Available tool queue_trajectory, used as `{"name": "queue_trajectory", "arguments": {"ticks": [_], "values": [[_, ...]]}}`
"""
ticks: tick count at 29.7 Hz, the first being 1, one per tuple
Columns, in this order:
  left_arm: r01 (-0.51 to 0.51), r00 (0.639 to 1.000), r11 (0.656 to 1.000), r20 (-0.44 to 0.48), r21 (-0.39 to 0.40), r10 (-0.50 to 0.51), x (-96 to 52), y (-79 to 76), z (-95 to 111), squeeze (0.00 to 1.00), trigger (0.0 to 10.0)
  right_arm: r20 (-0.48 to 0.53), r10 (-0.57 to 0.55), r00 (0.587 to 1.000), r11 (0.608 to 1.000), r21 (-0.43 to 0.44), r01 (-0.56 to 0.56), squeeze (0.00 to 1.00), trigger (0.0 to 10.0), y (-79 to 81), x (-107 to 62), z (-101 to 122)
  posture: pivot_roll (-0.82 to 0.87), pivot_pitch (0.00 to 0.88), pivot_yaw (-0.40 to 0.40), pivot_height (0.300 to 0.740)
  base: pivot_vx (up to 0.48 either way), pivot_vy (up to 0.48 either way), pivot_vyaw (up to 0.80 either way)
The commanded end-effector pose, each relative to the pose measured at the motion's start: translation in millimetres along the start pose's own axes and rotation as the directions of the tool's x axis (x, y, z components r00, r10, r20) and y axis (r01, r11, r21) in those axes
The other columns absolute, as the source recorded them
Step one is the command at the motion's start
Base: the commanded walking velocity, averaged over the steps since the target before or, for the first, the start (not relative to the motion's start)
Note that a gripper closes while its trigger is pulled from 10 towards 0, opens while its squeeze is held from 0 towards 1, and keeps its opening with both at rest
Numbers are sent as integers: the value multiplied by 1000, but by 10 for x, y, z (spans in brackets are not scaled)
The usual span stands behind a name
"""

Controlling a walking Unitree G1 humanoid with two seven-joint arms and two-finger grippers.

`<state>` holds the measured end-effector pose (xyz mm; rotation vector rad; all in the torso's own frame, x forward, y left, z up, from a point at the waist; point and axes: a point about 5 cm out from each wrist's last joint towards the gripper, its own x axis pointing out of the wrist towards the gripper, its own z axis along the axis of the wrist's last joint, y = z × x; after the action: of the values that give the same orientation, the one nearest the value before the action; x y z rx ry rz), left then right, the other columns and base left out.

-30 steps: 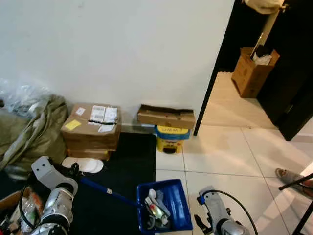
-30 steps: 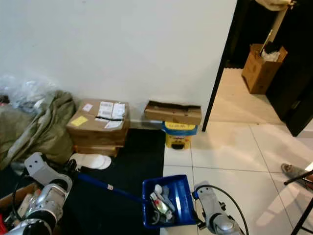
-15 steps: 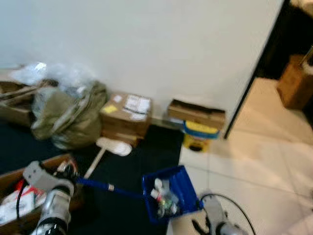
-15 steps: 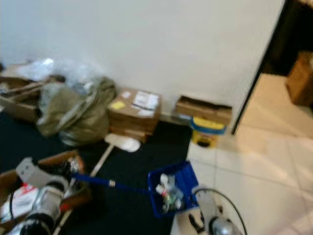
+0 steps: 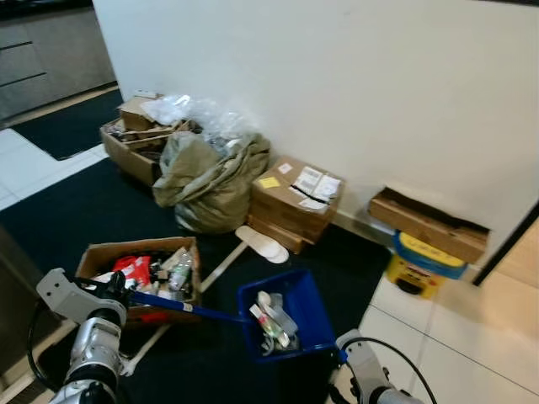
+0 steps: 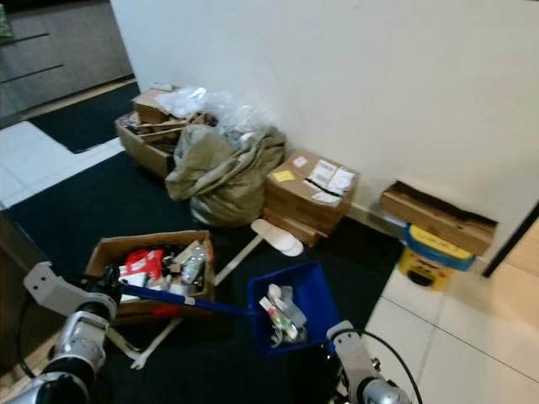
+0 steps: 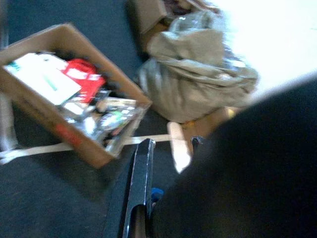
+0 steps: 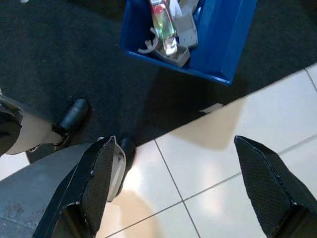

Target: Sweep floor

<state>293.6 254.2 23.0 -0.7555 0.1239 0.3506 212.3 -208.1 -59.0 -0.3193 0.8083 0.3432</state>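
Here the left gripper (image 5: 126,292) sits low at the near left, its fingers clenched on the end of a blue dustpan handle (image 5: 181,309) that runs rightward to the blue dustpan (image 5: 286,311). The dustpan is held in the air above the black mat (image 5: 76,215), close to the mat's right edge, and holds a small heap of litter (image 5: 271,321), pale scraps and a wrapper among them. In the left wrist view one black finger (image 7: 140,186) is seen against the mat, though much of that view is blurred.

The right gripper (image 8: 183,183) hangs near the bottom right, its fingers released and spread wide, grasping nothing, above the line where the mat meets the pale floor tiles (image 8: 208,168); the dustpan is just beyond it.

Just behind the handle stands an open cardboard box (image 5: 139,265) packed with red and white packets. A pale stick (image 5: 221,268) lies on the mat from beside that box toward a white flat object (image 5: 263,244) farther off. Against the white wall (image 5: 337,84) sit an olive bag (image 5: 210,172) topped with clear plastic, a taped carton (image 5: 295,198) bearing labels to its right, more open boxes (image 5: 135,139) at the far left, and, at the far right, a flat carton (image 5: 425,223) resting on a yellow tub with a blue lid (image 5: 417,265).
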Motion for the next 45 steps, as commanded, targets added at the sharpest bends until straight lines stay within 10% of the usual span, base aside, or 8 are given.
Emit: {"name": "queue_trajectory", "arguments": {"ticks": [1,18,32,45], "values": [[14,999,999,38,-41,-12,30,-34,72,0,10000,-2,6,1000,1000,-2,-6,0,10000,10,0,-8,-163,72,9,740,0,0,775],[47,997,998,61,-31,-45,47,-123,75,0,10000,-12,-23,1000,999,-23,22,0,10000,-27,-13,-29,-156,63,3,740,0,0,638],[212,955,973,229,-94,-186,226,-606,462,0,10000,-25,-13,1000,998,-60,12,0,10000,-35,-18,-38,-149,61,-3,740,371,0,0],[240,934,965,295,-103,-201,232,-695,633,0,10000,-35,-6,999,998,-58,4,0,10000,11,-18,-77,-143,74,-7,740,396,0,0]]}}
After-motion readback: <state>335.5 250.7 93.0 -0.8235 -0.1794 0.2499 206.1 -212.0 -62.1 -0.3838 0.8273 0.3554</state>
